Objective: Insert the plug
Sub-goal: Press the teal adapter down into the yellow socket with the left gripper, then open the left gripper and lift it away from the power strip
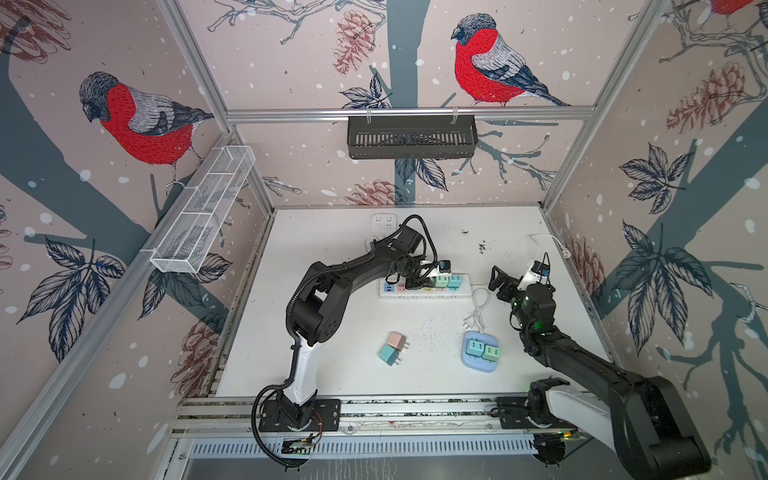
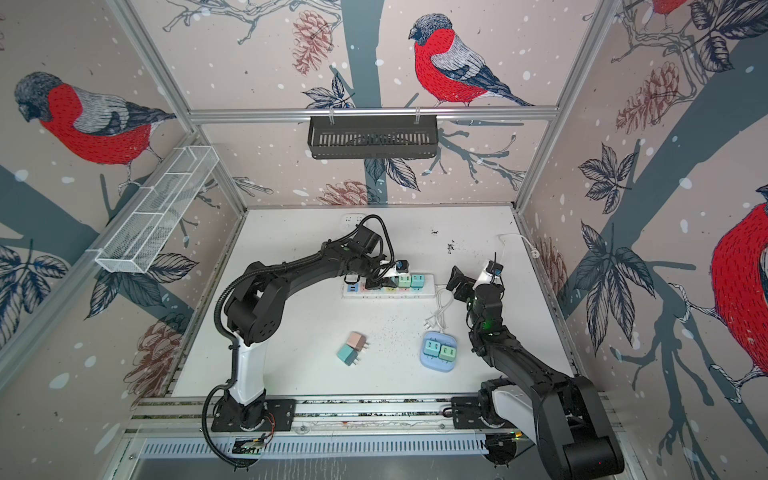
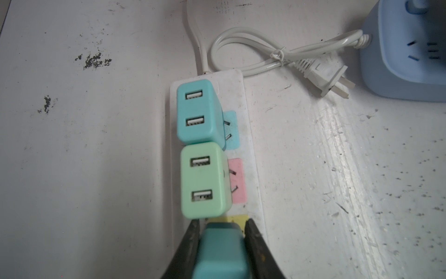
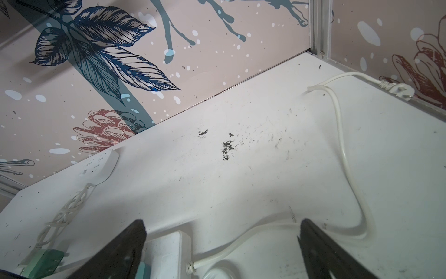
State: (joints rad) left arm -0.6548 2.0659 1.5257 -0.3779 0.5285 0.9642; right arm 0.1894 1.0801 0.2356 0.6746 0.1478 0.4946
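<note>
Nearest in both top views ran the aluminium rail (image 1: 415,409) carrying both arm bases at the near edge of the white desk (image 1: 345,386). The left arm reached far and rightward over the long white power strip (image 1: 464,289). Its jaws were low beside a mint-green charger (image 1: 441,281) and a turquoise charger (image 1: 455,281) seated there. The right arm hung just right of the strip's end, probably kept clear so as not to crowd the insertion. A loose pink charger (image 1: 397,340) and a loose teal charger (image 1: 390,354) lay near the middle. To their right, a pale blue socket cube (image 1: 478,368) carried two more.

From the left wrist, the left jaws were clenched on a teal cube-shaped plug (image 3: 222,251). They held it at the yellow socket patch (image 3: 235,218), the next place in line after the mint-green charger. Whether its pins had entered could not be seen.

From the right wrist, the right jaws stood wide apart, grasping nothing, above the strip's end and its white cord (image 4: 344,157).
</note>
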